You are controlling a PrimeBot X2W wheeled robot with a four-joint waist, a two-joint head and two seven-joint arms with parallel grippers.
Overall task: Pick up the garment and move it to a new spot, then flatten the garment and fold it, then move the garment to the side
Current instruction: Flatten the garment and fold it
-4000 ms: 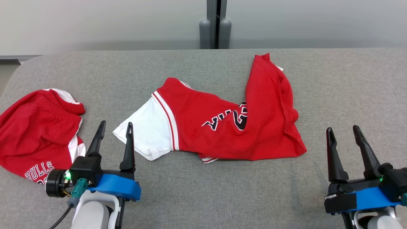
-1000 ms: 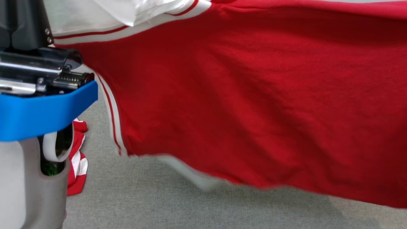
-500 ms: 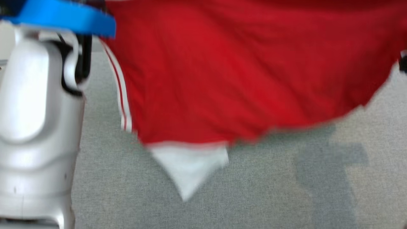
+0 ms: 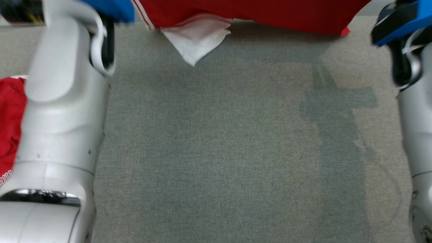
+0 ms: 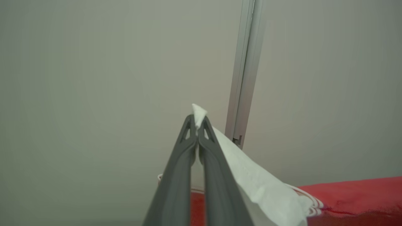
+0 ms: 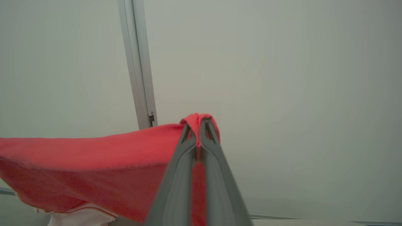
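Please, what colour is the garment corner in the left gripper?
White; garment corner shows best in left wrist view.

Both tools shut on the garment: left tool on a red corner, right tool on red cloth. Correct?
No. The left tool pinches a white corner of the garment, not a red one; the left wrist view shows it. The right tool is shut on red cloth, as stated.

Print on shirt (image 4: 256,10): none legible on the red and white cloth in view, from the head or either wrist.
Print on second red garment (image 4: 10,111): a sliver of white marking at its lower edge, cut off at the picture's left border; unreadable.
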